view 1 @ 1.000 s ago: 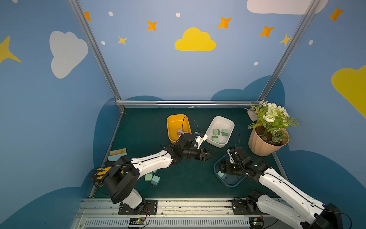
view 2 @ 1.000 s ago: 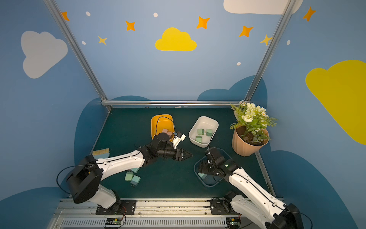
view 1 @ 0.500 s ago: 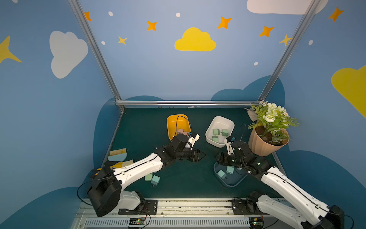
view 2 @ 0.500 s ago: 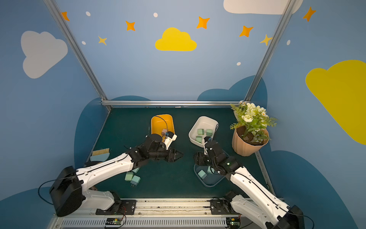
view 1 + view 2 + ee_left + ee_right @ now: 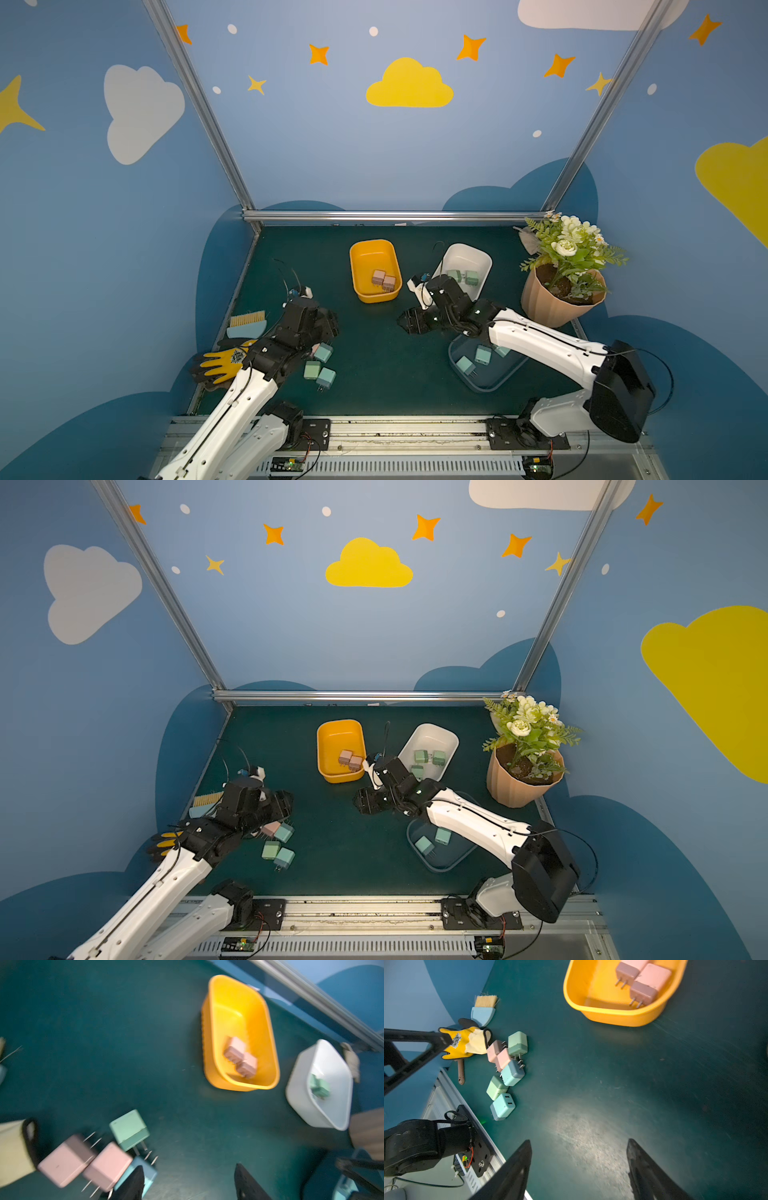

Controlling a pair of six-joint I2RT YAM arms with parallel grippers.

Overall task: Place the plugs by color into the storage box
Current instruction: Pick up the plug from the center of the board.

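Several loose plugs lie at the front left: pink ones (image 5: 64, 1159), pale green ones (image 5: 128, 1128) and teal ones (image 5: 148, 1174). In both top views my left gripper (image 5: 189, 1165) hovers beside this pile (image 5: 323, 352), open and empty. Out over the bare mat in the middle, my right gripper (image 5: 579, 1140) is also open and empty, as a top view (image 5: 405, 322) shows too. The yellow box (image 5: 355, 266) holds two pink plugs (image 5: 383, 280). Green plugs (image 5: 471, 277) sit in the white box (image 5: 484, 259), and teal plugs (image 5: 482, 354) in the dark blue box (image 5: 494, 384).
A yellow-bristled brush (image 5: 247, 324) and a yellow glove (image 5: 224, 361) lie along the left edge behind the pile. A potted plant (image 5: 557, 299) stands at the right. A brown tool (image 5: 461, 1073) rests near the front rail.
My left arm has drawn back from the middle of the table to the loose pile, and its jaws have opened wider. My right gripper has moved from over the dark blue box toward the middle.
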